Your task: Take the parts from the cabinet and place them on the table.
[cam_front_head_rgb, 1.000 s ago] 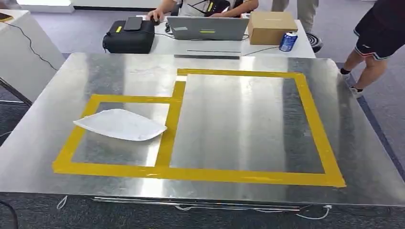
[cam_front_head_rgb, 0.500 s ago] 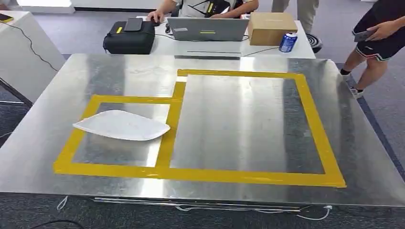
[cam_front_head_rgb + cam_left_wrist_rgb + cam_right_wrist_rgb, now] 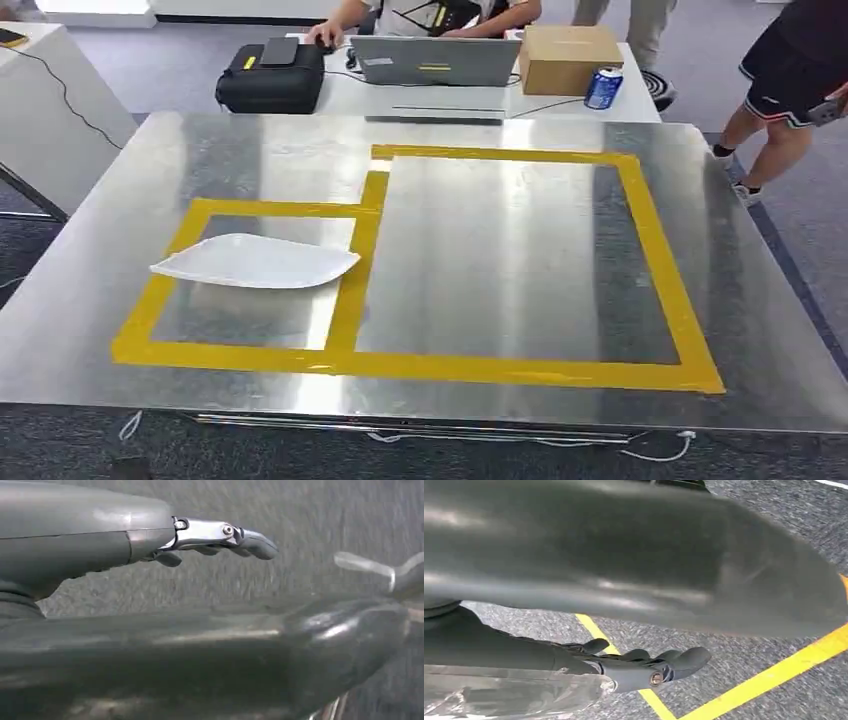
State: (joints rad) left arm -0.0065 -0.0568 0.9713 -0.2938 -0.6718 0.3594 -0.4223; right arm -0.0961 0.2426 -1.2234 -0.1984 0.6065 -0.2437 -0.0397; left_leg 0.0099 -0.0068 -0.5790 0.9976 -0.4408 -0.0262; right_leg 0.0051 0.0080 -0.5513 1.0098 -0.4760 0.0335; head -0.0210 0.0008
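Observation:
A flat white leaf-shaped part (image 3: 255, 261) lies on the metal table (image 3: 470, 250), inside the smaller yellow-taped rectangle (image 3: 160, 290) on the left. Its right tip reaches over the tape strip that divides it from the larger taped rectangle (image 3: 655, 250), which has nothing in it. My left hand (image 3: 220, 537) hangs over grey carpet with fingers stretched out and nothing in them. My right hand (image 3: 649, 667) also hangs with fingers extended and empty, above floor marked with yellow lines (image 3: 774, 677).
Behind the table a desk holds a black case (image 3: 270, 75), a laptop (image 3: 435, 60), a cardboard box (image 3: 568, 57) and a blue can (image 3: 603, 87). A person (image 3: 790, 80) stands at the table's far right corner, and another sits at the laptop. A white table (image 3: 50, 110) stands at left.
The white part has settled a little flatter, its right tip slightly further right. The person at right has lowered the hand with a phone.

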